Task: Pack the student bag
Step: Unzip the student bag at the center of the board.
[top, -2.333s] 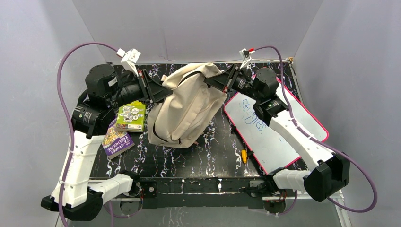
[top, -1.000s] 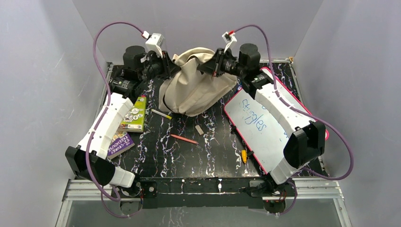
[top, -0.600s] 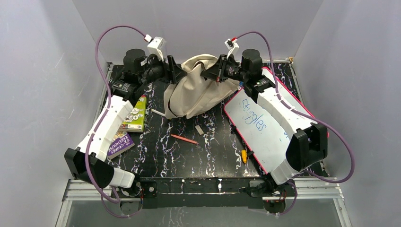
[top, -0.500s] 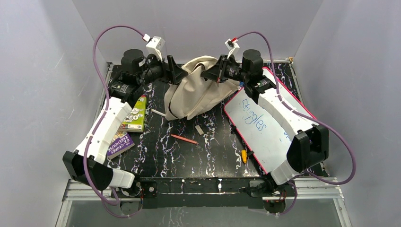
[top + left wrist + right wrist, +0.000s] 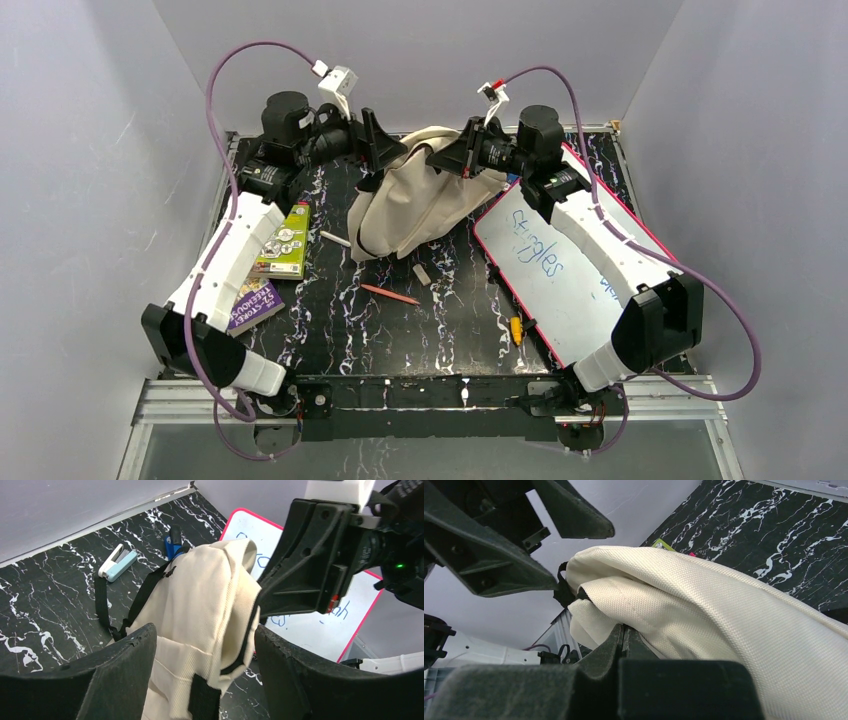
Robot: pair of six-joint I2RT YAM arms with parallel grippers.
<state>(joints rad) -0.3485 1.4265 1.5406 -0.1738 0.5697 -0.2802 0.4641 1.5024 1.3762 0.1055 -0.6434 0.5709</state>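
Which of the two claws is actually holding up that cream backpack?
The right gripper: its jaws are pinched shut on the student bag's fabric, while the left gripper's jaws stand wide open.

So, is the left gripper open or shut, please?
Open: the left gripper's fingers stand wide apart; only the right gripper pinches the student bag.

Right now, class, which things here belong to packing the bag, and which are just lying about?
In the job:
bag
right gripper, shut on the bag's top
left gripper, open, with the bag between its fingers

Lying about:
whiteboard
green book
purple book
red pencil
eraser
white pen
stapler
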